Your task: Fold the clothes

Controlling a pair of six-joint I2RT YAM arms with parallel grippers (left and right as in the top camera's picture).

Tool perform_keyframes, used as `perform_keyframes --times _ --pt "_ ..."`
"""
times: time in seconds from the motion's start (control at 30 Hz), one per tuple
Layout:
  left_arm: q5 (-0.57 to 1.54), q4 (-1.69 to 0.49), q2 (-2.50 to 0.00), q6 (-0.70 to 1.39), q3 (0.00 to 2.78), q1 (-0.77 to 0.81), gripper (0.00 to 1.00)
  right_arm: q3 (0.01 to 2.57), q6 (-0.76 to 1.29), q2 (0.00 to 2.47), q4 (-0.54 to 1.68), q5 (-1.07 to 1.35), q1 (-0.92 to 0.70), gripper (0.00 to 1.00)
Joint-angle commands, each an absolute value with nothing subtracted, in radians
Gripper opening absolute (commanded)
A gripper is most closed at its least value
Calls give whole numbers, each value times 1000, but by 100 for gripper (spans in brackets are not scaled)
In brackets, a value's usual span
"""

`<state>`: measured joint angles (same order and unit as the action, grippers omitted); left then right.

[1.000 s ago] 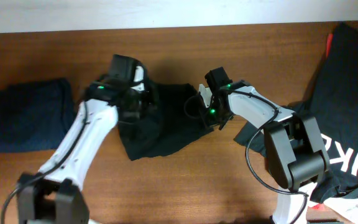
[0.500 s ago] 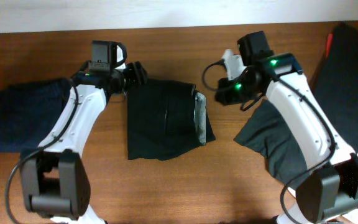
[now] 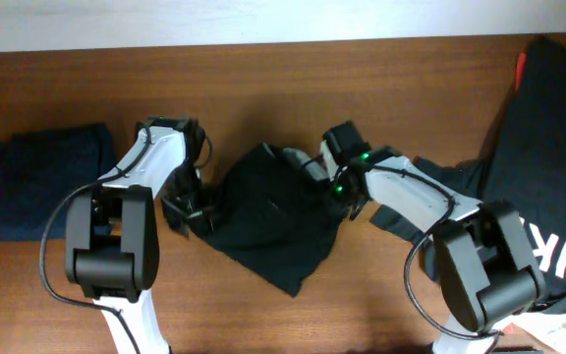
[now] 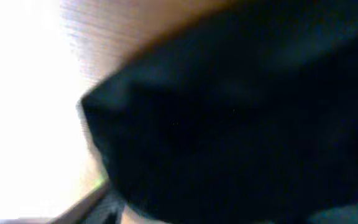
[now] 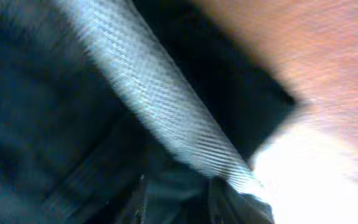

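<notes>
Left claw (image 3: 187, 204) and right claw (image 3: 328, 173) are pressing low against the black T-shirt (image 3: 268, 216) at the middle of the bench (image 3: 263, 79), at its 9 o'clock and 2 o'clock edges, both my arms bending inward. Half a second ago they were raised beyond a tidy rectangle. Now the shirt is lying skewed, a rumpled diamond pointing toward 5 o'clock, so I am judging this fold unfinished. Both wrist views are blurring into dark cloth, so I cannot tell whether either claw is gripping. Far off at 9 o'clock a navy garment (image 3: 47, 182) is lying folded, and more black clothes (image 3: 548, 138) are waiting at 3 o'clock.
</notes>
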<state>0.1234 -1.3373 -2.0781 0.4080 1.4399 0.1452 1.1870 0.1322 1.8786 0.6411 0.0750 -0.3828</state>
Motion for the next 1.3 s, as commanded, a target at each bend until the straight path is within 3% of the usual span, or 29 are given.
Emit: perform_keyframes --times 0.0,0.1,0.13,0.17,0.3,0.5,0.53,0.57,0.63,0.77,0.87,1.0,1.1,1.27 --pt "210 -1374 -2045 355 1436 189 48 1335 136 1856 793 14 -352 48" --pt "191 -1280 -1866 307 1469 170 53 1509 137 1794 1013 -12 -351 52" --pt "190 -1188 -1803 246 1472 166 83 1546 137 1766 1054 -12 -351 53" --pt "191 -1101 -1781 178 1472 167 98 1557 137 1744 1071 -12 -351 55" --pt "344 -923 -1884 -133 1472 167 99 1556 140 1723 1131 -12 -351 57" --pt "486 -809 -2176 -196 1472 167 98 1556 140 1723 1151 -12 -351 57" --pt "558 -840 -2208 -196 1472 170 77 1556 140 1723 1150 -12 -351 57" --pt "569 -860 -2212 -197 1471 175 46 1556 140 1723 1149 -12 -351 57" --pt "590 -876 -2208 -196 1471 189 1 1556 140 1723 1150 -12 -351 57" --pt "526 -963 -2185 -196 1556 141 0 1556 139 1723 1152 -12 -351 57" --pt "146 -1105 -2052 -40 1731 10 1 1556 140 1723 1153 -13 -351 57" --pt "-49 -1173 -1763 -26 1765 -178 1 1556 140 1723 1153 -12 -351 57" --pt "-68 -1062 -1665 -30 1765 -273 1 1556 140 1723 1153 -12 -351 57" --pt "-80 -967 -1709 -64 1765 -347 1 1556 140 1723 1156 -12 -351 57"
